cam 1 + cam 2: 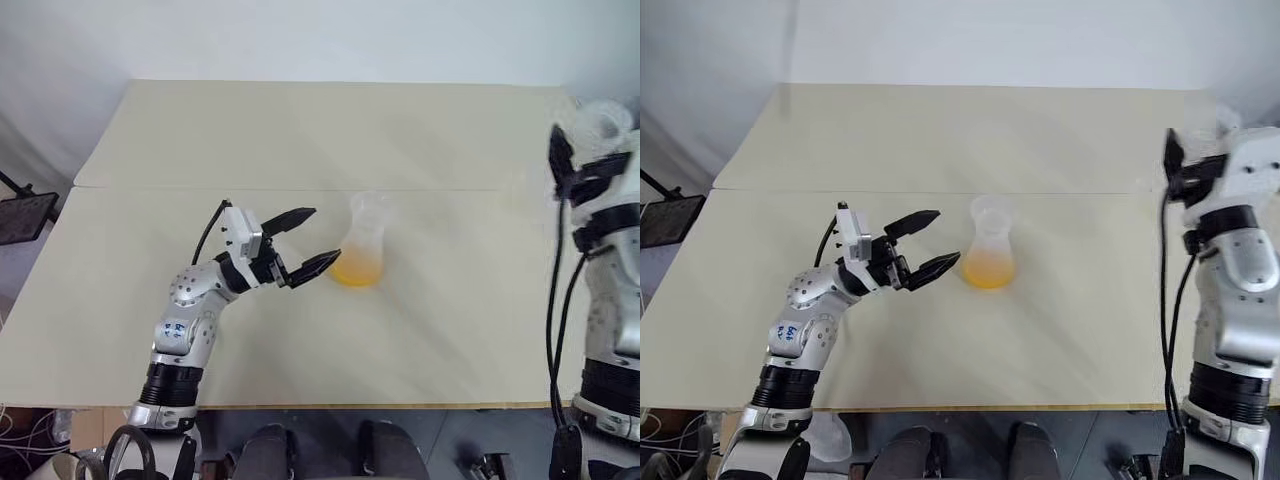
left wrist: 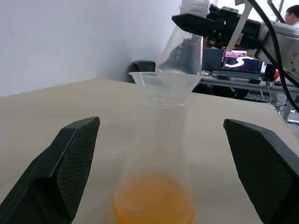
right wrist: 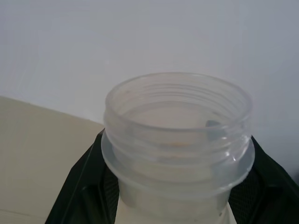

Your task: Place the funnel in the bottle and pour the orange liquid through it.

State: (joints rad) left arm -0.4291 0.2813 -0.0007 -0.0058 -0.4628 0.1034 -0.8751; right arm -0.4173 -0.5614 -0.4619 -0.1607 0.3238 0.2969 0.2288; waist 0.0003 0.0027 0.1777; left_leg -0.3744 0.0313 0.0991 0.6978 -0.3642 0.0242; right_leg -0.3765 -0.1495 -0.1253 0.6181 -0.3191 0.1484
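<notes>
Bottle [image 1: 362,250] stands upright mid-table [image 1: 300,140], funnel [image 2: 166,83] seated in its neck, orange liquid [image 1: 357,270] pooled in the flared base. So the pour looks done or nearly done; I can't see any orange left in the other container. Left gripper [image 1: 303,243] sits just beside the bottle on the robot's left, jaws wide apart, one finger either side of it in the left wrist view, not touching the glass as far as I can tell. Right gripper [image 3: 175,186] is up by the table's right edge, well apart from the bottle, fingers clamped on a clear wide-mouth flask [image 3: 176,140] with a threaded neck; flask looks empty, mouth tipped up toward the wrist camera. Judged step: pouring flask pulled away after the pour, wrap-up phase. Next move probably calls for setting the flask down upright on a bare part of the table, clear of the bottle, then releasing. The left gripper needs to avoid nudging the bottle, or funnel and liquid could tip.
</notes>
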